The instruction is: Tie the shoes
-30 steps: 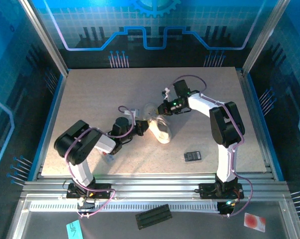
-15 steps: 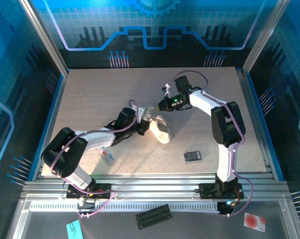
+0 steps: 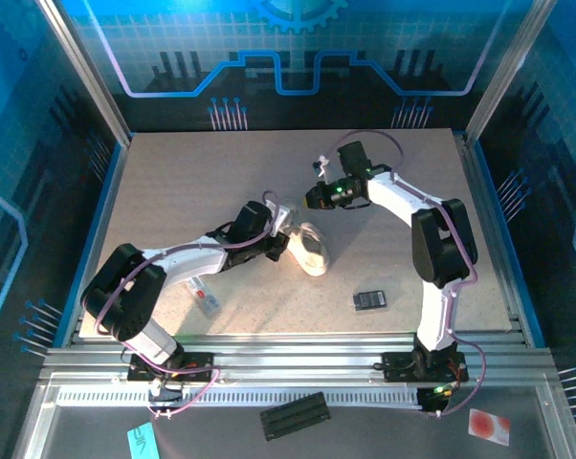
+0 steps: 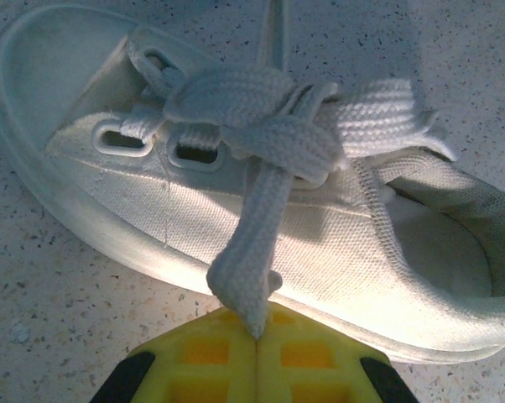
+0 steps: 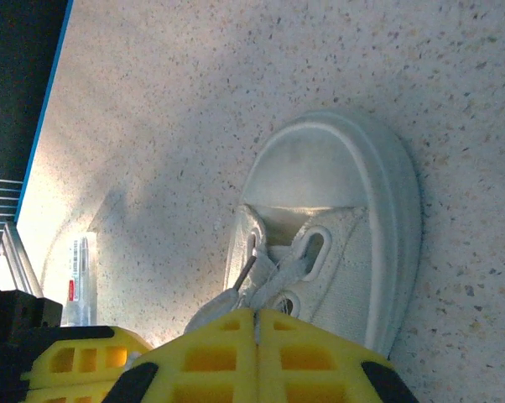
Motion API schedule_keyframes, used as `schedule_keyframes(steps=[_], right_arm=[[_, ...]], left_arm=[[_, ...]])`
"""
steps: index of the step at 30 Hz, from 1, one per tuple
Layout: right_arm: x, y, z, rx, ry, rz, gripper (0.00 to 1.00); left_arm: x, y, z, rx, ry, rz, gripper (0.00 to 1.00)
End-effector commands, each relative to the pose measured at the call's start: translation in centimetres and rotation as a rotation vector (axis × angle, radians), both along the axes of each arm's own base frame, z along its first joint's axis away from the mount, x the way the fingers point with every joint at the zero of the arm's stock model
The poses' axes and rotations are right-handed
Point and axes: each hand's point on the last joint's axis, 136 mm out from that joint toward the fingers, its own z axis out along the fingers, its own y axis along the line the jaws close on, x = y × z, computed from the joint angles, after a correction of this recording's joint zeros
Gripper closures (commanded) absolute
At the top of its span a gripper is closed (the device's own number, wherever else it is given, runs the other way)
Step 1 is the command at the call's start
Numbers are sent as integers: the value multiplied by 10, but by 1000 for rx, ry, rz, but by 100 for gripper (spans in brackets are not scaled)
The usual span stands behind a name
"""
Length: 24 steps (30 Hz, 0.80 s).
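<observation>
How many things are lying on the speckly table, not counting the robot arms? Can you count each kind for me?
white sneaker: 1
small black device: 1
white-and-red packet: 1
Total: 3

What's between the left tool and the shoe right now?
Only a lace: pinched in the shut left tool, it runs over the shoe's side up to the knot. The left wrist view shows it.
</observation>
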Motion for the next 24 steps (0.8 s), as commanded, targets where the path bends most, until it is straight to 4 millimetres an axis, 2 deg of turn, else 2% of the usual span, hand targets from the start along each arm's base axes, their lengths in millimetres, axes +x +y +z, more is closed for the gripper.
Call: schedule_keyframes(steps=[1, 11, 15, 19, 24], right_arm=[[19, -13, 24, -12, -135, -30, 100], [22, -20, 9, -69, -134, -29, 100], [20, -18, 5, -74, -134, -18, 100], [19, -18, 1, -79, -131, -11, 100], [17, -20, -7, -93, -107, -15, 100]], left_arm=[[-15, 13, -21, 138, 78, -34, 100], [-21, 13, -26, 196, 129, -72, 100], [-22, 20, -27, 245, 165, -51, 100], [-23, 23, -19, 249, 140, -48, 100], [-25, 12, -8, 148, 76, -82, 100]])
